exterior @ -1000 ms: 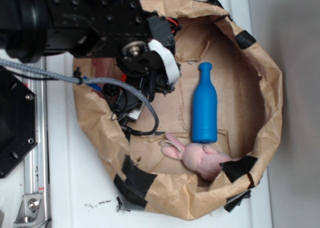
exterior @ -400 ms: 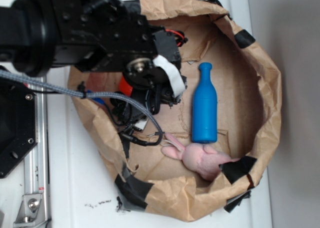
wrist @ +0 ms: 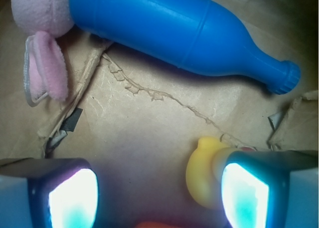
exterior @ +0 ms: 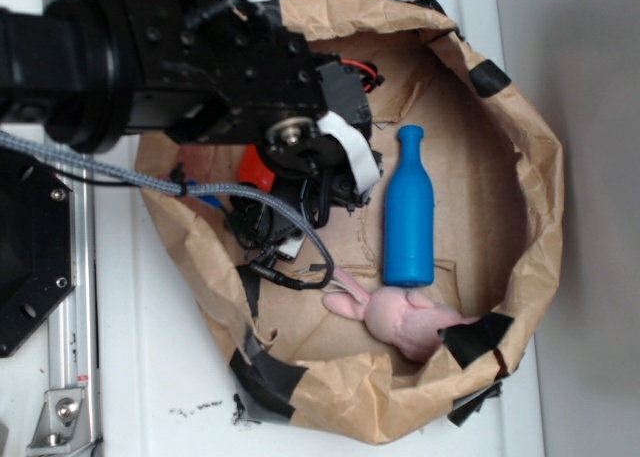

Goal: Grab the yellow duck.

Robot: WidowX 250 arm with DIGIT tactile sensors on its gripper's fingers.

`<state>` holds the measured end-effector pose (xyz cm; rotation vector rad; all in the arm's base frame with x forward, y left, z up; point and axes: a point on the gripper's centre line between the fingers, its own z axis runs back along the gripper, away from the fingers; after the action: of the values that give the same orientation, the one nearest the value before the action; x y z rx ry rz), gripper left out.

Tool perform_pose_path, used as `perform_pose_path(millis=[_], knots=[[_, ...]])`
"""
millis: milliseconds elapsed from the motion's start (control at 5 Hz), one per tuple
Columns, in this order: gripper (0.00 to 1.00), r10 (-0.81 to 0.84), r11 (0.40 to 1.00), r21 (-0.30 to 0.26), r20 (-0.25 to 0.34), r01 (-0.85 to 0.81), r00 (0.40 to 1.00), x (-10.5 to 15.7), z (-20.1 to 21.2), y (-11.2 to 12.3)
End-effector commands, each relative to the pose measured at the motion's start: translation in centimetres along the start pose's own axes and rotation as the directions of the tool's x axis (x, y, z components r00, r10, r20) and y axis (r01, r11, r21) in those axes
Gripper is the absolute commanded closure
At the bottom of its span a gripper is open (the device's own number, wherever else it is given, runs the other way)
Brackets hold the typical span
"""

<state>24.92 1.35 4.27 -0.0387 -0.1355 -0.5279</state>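
Pincer (wrist: 159, 193) hung wide open and empty inside the paper bag (exterior: 540, 177), yellow duck (wrist: 202, 173) just beside its right finger, off-centre, not yet gripped; centring and closing remained, by my judgement.

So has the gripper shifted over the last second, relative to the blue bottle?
Yes. In the exterior view the gripper and its arm have moved closer to the blue bottle, which lies where it was.

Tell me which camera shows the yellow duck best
The wrist view. The yellow duck shows at the bottom, partly behind the open claw's right finger. In the exterior view the arm hides the duck completely.
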Motion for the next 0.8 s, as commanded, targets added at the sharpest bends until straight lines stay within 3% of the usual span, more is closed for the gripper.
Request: perform_pose_path(millis=[0, 200, 600], knots=[[0.0, 0.03, 1.0, -0.006, -0.03, -0.03, 0.999, -1.2, -1.6, 0.6], [0.0, 0.069, 0.998, 0.011, -0.054, -0.069, 0.996, -2.2, -2.2, 2.0], [0.0, 0.126, 0.992, 0.036, -0.046, -0.124, 0.991, -2.9, -1.2, 3.6]])
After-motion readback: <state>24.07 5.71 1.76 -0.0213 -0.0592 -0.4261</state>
